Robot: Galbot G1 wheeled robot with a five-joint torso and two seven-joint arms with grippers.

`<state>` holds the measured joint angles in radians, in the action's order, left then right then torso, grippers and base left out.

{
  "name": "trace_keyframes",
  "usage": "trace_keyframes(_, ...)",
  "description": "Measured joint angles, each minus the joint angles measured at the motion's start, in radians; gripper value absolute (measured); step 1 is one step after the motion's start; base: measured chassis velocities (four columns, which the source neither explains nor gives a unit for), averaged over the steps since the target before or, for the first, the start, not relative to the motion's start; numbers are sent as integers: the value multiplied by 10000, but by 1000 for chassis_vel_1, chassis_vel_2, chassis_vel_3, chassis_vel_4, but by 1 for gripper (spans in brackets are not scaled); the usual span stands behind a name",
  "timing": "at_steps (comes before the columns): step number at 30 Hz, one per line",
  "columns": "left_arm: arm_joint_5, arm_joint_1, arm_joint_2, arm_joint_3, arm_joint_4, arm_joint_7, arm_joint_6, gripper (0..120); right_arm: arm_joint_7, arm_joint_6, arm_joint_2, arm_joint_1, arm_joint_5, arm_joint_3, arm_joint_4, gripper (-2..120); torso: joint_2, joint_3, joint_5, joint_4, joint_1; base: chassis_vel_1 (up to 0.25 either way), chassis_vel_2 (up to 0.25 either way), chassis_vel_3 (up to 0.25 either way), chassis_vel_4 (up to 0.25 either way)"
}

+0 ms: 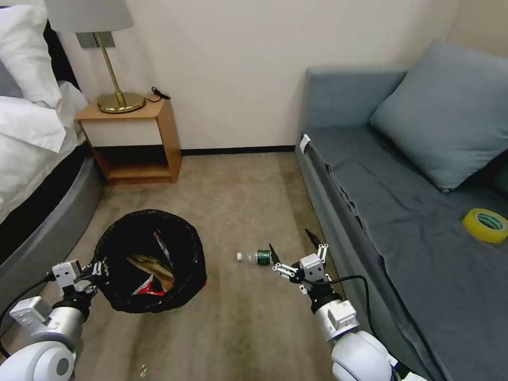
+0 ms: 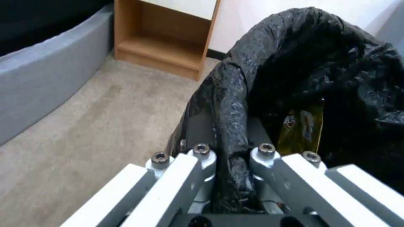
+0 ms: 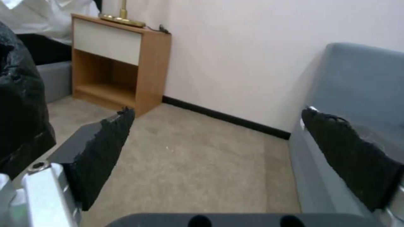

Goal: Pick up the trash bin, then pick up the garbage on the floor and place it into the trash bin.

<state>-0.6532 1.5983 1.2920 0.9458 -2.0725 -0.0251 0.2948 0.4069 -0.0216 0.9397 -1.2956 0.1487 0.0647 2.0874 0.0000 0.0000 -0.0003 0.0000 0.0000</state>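
The trash bin [image 1: 151, 259] was held at its near rim by the left gripper [image 1: 94, 271], whose fingers [image 2: 202, 157] were seen in the left wrist view pinched together on a fold of the glossy black liner. Such a grip on the rim was judged to keep the bin's mouth turned upward and within reach of the other arm.

Inside the bin, a crumpled brown paper bag [image 1: 153, 264], a gold-brown snack wrapper [image 2: 302, 130] and a red-and-white packet [image 1: 151, 288] were already lying against the dark plastic. The liner was crinkled and shiny, bunched over the rim.

One piece of garbage was left on the beige carpet [image 1: 238, 201]: a small clear bottle [image 1: 255, 257] with a green label and a white cap, lying on its side between the bin and the grey sofa [image 1: 413, 211].

The right gripper [image 1: 296, 248] was poised well above the floor, on the sofa side, with its two black serrated fingers [image 3: 105, 151] spread wide and nothing between them, a stance judged to be a readiness to reach down for the bottle.

A yellow tape roll [image 1: 486, 225] lay apart on the sofa seat, and a brass lamp [image 1: 114, 63] stood on the wooden nightstand [image 1: 135, 137] by the bed.
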Motion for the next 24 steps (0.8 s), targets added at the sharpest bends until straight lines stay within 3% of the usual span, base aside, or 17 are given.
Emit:
trace_keyframes(14,-1,39,-28,66,74,-28,-22,4,-99,-189,80,174,68,263,-418,100,-1,1,3,-2,1,-199,200,194,-195)
trace_keyframes(24,109,42,-83,-50,108,-113,-56,4,-1447,-474,-269,1197,409,847,-1650,100,-1,-1,4,0,0,-29,24,27,-21)
